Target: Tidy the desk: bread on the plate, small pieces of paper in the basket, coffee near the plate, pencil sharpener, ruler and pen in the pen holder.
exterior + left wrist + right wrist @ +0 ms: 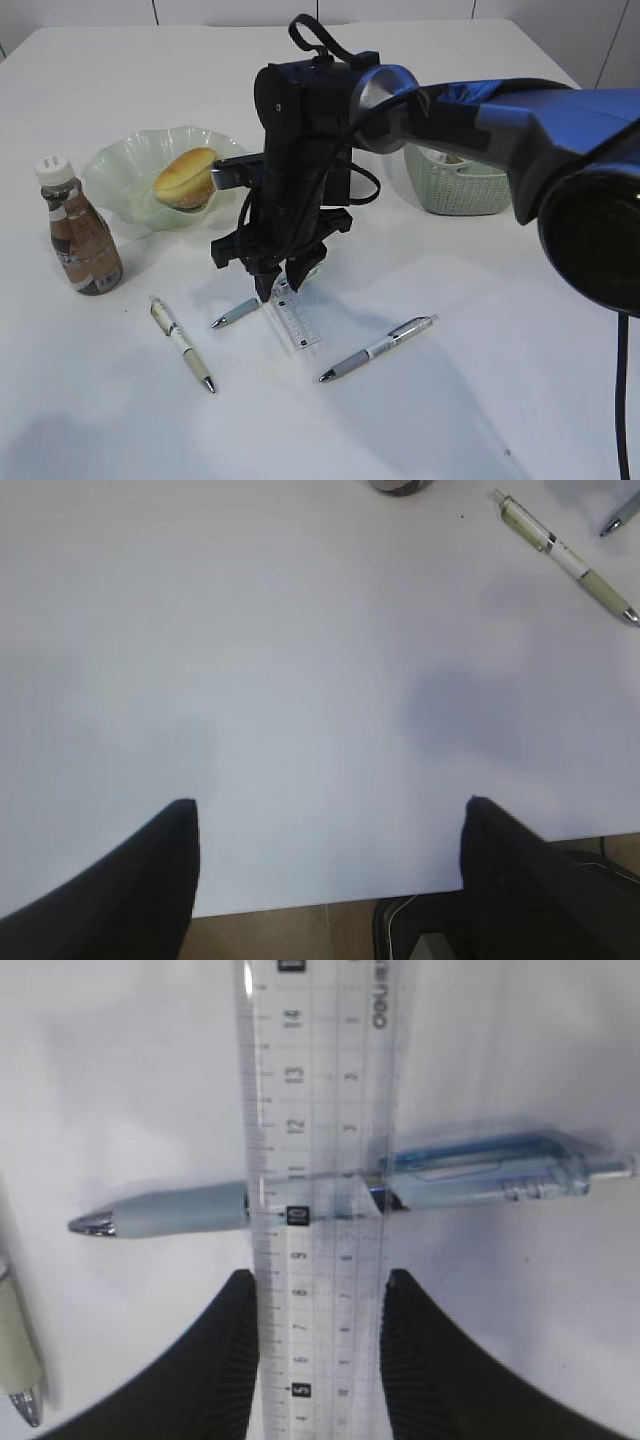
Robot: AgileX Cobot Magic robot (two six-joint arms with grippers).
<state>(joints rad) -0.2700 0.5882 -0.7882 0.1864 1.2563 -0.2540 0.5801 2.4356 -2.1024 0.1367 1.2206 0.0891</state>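
Right tool closed against both edges of flat clear plastic ruler, lying across pale blue pen; left tool wide open, empty.

Robot test bench in a lab-like room. Evidence: large plain white bench against white panelled walls; staged desk props laid out, including clear plastic ruler, three click pens, brown drink bottle; dark jointed robot arm overhead.
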